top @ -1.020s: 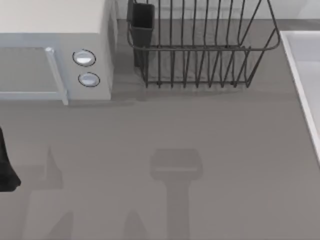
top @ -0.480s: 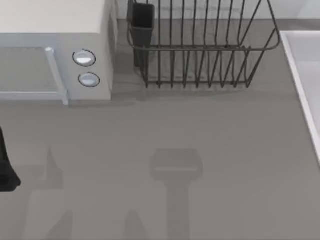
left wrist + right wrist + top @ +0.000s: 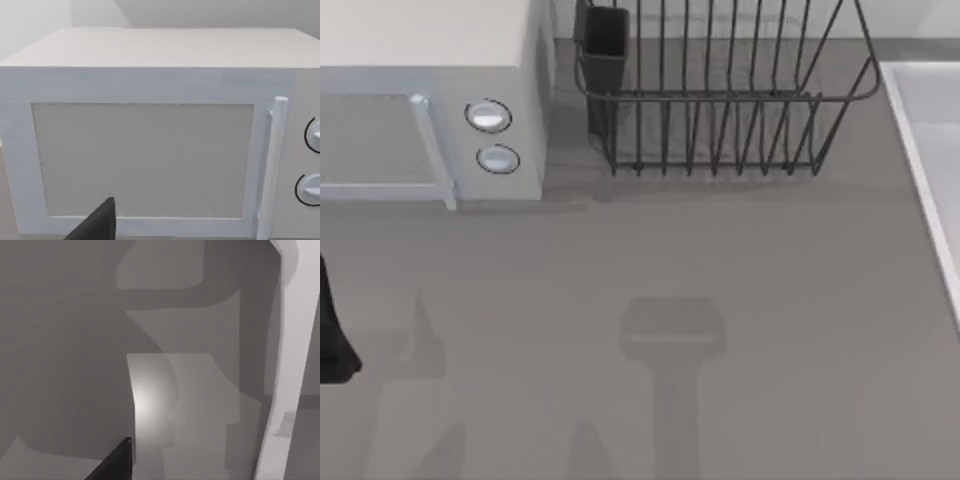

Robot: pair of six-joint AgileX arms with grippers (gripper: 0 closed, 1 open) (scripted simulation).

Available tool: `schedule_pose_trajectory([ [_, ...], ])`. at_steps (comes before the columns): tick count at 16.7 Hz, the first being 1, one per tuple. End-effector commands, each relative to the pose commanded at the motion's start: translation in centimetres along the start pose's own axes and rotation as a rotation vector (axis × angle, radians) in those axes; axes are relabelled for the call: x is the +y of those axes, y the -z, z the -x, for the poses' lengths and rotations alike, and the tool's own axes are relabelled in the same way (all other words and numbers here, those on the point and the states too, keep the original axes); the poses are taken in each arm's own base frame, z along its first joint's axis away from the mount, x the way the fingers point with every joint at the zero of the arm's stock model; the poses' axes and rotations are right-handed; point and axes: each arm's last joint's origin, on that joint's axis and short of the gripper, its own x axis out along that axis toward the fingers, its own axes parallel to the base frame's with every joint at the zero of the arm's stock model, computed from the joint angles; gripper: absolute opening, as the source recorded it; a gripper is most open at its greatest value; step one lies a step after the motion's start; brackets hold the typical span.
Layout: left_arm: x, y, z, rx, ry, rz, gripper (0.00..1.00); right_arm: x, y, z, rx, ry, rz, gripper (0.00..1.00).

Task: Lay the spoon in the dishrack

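The dishrack (image 3: 720, 95) is a dark-grey wire basket at the back middle of the table, with a small dark cutlery cup (image 3: 605, 40) at its left corner. The spoon is out of view. A dark part of my left arm (image 3: 332, 335) sits at the table's left edge. My left gripper (image 3: 97, 225) shows as a dark tip facing the microwave door. A dark tip of my right gripper (image 3: 116, 464) hangs over bare grey table.
A pale-grey microwave (image 3: 430, 100) with two round knobs (image 3: 488, 116) and a bar handle (image 3: 272, 165) stands at the back left, beside the dishrack. A white raised edge (image 3: 925, 160) runs along the right side and also appears as a pale strip (image 3: 292, 365).
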Motion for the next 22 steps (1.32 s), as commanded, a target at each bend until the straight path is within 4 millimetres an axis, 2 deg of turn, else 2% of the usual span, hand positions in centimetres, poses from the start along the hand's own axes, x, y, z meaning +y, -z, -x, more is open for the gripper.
schedule_pose_trajectory([
  [8,0.0,0.0,0.0,0.000,0.000,0.000,1.00,0.0,0.0,0.0,0.000,0.000,0.000,0.00],
  [9,0.0,0.0,0.0,0.000,0.000,0.000,1.00,-0.1,-0.1,2.0,-0.023,0.000,-0.009,0.00],
  [11,0.0,0.0,0.0,0.000,0.000,0.000,1.00,-0.2,-0.3,2.3,-0.024,0.000,-0.009,0.00],
  [13,0.0,0.0,0.0,0.000,0.000,0.000,1.00,-0.7,-0.8,3.5,-0.027,0.001,-0.007,0.00],
  [16,0.0,0.0,0.0,0.000,0.000,0.000,1.00,-1.7,-1.9,7.1,-0.027,0.000,-0.002,0.00],
  [22,0.0,0.0,0.0,0.000,0.000,0.000,1.00,-1.2,-1.9,17.0,0.013,-0.035,-0.007,0.00],
])
